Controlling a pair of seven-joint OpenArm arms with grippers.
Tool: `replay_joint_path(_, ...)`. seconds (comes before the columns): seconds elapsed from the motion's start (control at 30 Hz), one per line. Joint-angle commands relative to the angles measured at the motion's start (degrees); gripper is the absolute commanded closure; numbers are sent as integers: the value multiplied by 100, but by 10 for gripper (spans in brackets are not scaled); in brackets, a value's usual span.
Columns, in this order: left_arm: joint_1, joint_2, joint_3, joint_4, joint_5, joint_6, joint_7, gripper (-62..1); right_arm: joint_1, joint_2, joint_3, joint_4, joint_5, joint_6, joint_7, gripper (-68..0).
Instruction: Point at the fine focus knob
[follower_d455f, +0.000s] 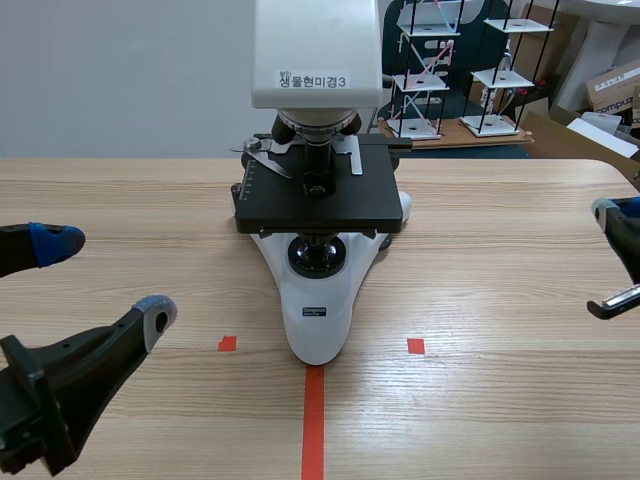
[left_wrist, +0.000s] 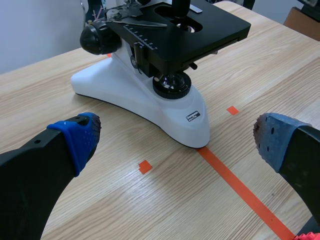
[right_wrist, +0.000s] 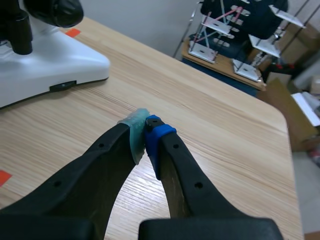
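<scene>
a: left claw (follower_d455f: 105, 280)?
b: lower left of frame. fingers spread wide, gripping nothing.
a: right claw (right_wrist: 146, 132)?
b: right edge. pads pressed together, empty.
a: focus knob (left_wrist: 97, 37)?
b: black, on side of microscope (follower_d455f: 318, 250), frame centre. well apart from both claws.

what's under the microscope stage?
A round black lens housing sits beneath the black stage, on the white base. The stage covers the base further back, so whatever lies there cannot be seen.
</scene>
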Motion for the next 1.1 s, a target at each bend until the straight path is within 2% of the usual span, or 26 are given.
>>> replay_joint_path(0.0, 0, 28, -20, 105, -70, -7, -81, -623, 321, 50, 31, -116, 46, 118, 125, 1)
replay_joint_path(0.07, 0, 28, -20, 105, -70, -7, -81, -623, 693, 50, 13, -481, 48, 352, 142, 1)
replay_joint_path(0.2, 0, 28, -20, 105, -70, -7, -79, -623, 1440, 146, -262, -1176, 48, 433, 210, 1)
replay_joint_path(0.3, 0, 28, -20, 105, -70, -7, -79, -623, 1993, 210, -529, -1665, 48, 680, 334, 1)
replay_joint_path(0.47, 0, 28, -20, 105, -70, -7, -79, -623, 2798, 210, -1027, -2352, 46, 726, 553, 1)
replay_joint_path(0.6, 0, 28, -20, 105, -70, -7, -79, -623, 3394, 205, -1440, -2889, 44, 970, 868, 1)
replay_joint_path(0.83, 0, 28, -20, 105, -70, -7, -79, -623, 4350, 155, -2105, -3810, 33, 1025, 1200, 1)
replay_joint_path(1.07, 0, 28, -20, 105, -70, -7, -81, -623, 4964, -151, -2468, -4645, -699, 1362, 1672, 1)
